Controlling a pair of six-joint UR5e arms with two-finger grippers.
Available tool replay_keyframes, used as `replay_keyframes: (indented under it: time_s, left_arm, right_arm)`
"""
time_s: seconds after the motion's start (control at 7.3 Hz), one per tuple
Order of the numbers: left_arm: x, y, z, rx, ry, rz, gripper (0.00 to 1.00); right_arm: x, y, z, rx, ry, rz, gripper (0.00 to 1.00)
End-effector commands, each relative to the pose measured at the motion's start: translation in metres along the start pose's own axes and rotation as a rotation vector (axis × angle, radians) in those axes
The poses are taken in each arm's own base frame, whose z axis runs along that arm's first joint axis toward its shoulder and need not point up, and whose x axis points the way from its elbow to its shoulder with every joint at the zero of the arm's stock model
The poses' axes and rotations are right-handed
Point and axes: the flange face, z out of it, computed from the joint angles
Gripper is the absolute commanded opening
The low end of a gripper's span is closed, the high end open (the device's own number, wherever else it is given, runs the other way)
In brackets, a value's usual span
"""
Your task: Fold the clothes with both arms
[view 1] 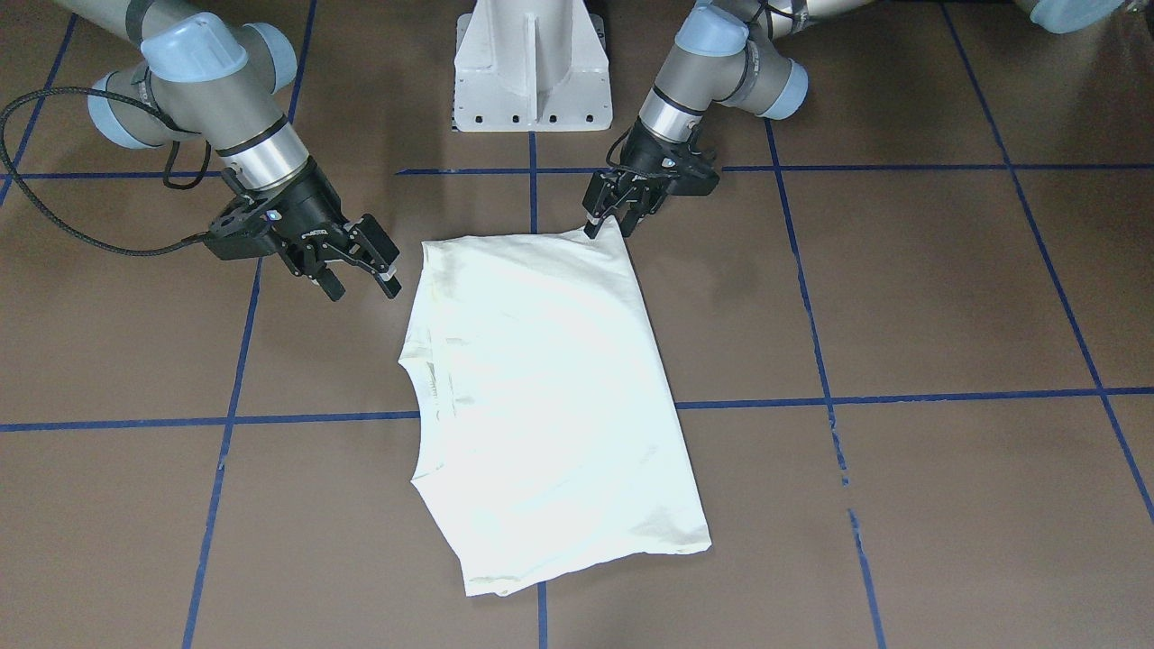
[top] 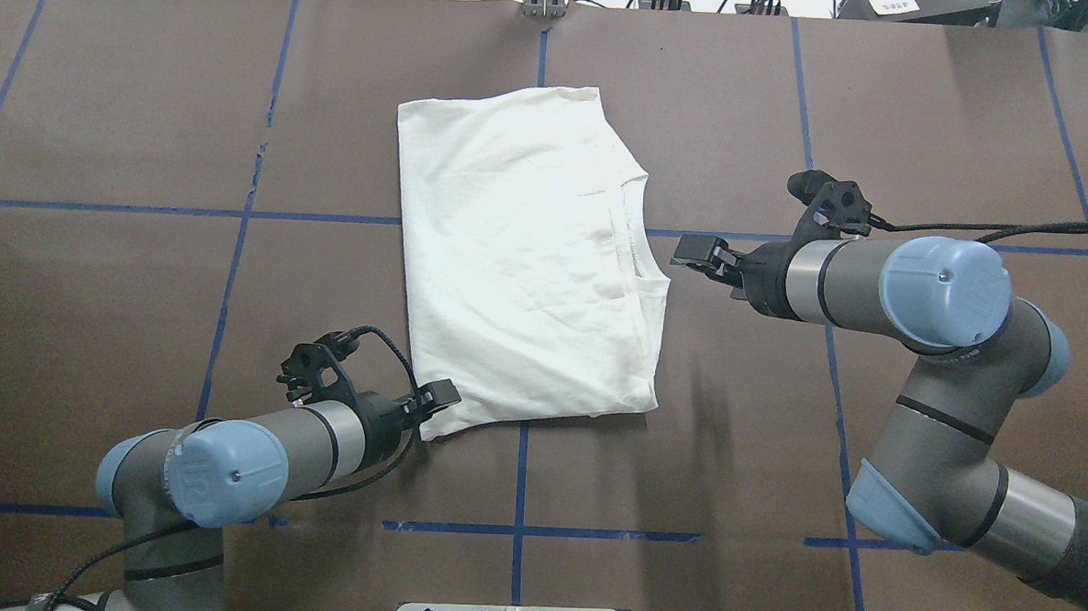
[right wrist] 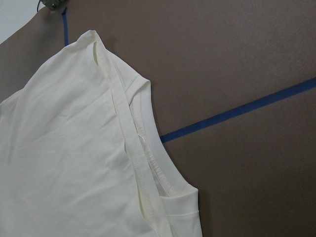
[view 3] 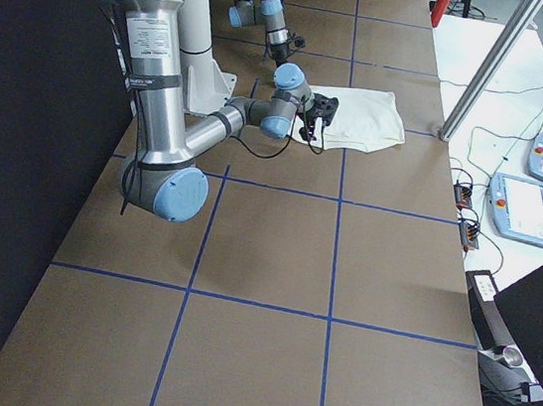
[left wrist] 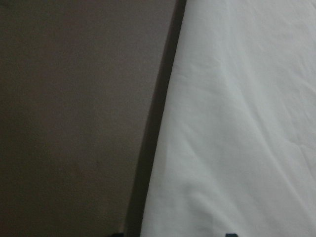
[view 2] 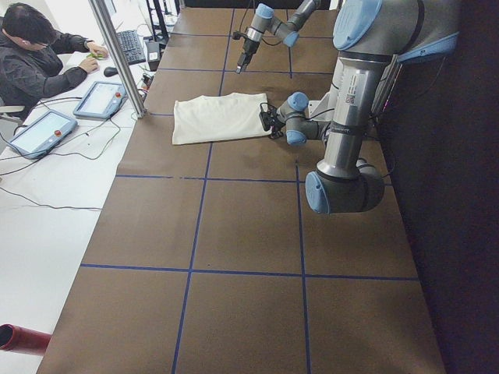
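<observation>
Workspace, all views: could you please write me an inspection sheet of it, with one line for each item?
Surface: brown table cover with a blue tape grid.
Job's things: cream-white T-shirt, folded, lying flat; print not visible.
Clutter: nothing seen.
Grippers: left tool at the shirt's corner nearest the robot, grip cannot be told; right tool open, apart from the shirt, beside its collar edge.
Cables: black cable running off the right wrist, above the table.
Surroundings: person at a side desk; white pedestal.
</observation>
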Motion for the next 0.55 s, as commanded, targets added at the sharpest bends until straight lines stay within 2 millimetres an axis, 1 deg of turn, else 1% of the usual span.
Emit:
replay_keyframes:
  time_s: [0.0, 0.14, 0.27, 0.41]
  left_arm:
    - [0.0007, 0.0060, 0.0004, -0.009, 0.001, 0.002, 0.75]
    - [0.0020, 0.0071, -0.0002, -0.010, 0.004, 0.001, 0.68]
    - [0.0041, 0.0070, -0.0003, 0.004, 0.011, -0.006, 0.50]
    - [0.0038, 0.0066, -0.0008, 0.005, 0.012, -0.009, 0.24]
  right_arm:
    - [0.0002, 0.0000, 0.0003, 0.000, 0.001, 0.000, 1.00]
    - [0.0002, 0.0000, 0.0003, 0.000, 0.001, 0.000, 1.00]
    - [0.0002, 0.0000, 0.0003, 0.000, 0.001, 0.000, 1.00]
    - [0.0009, -0.0001, 0.0010, 0.000, 0.004, 0.000, 1.00]
